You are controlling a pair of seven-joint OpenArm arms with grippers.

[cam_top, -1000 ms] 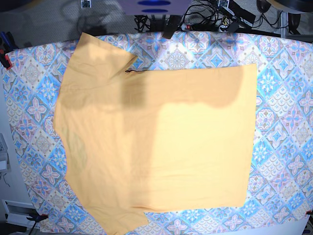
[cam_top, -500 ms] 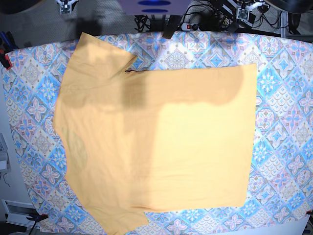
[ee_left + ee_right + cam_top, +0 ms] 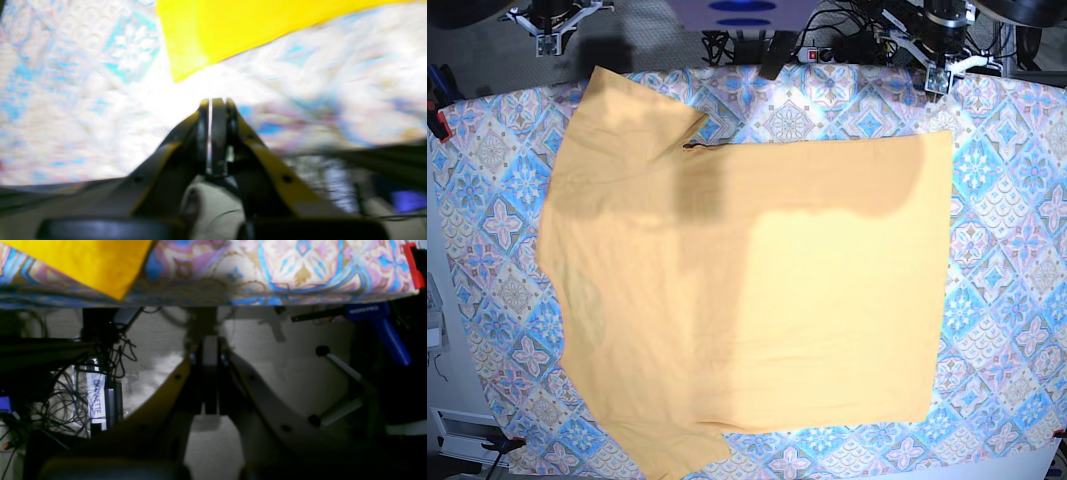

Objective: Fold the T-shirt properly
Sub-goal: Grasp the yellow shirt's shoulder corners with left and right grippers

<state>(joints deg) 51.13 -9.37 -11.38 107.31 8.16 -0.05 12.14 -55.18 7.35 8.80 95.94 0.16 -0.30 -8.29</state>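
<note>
pale yellow-orange T-shirt (image 3: 747, 290) spread flat on patterned tablecloth (image 3: 1007, 300), sleeves at frame left, left gripper (image 3: 215, 101) and right gripper (image 3: 210, 340) both clenched, empty

- T-shirt (image 3: 757, 290): matt, smooth pale yellow-orange cloth.
- Tablecloth (image 3: 1007, 250): matt printed fabric, blue-and-pink pattern.
- Left gripper (image 3: 215, 103): dark matt pads, black and grey fingers (image 3: 253, 140).
</note>
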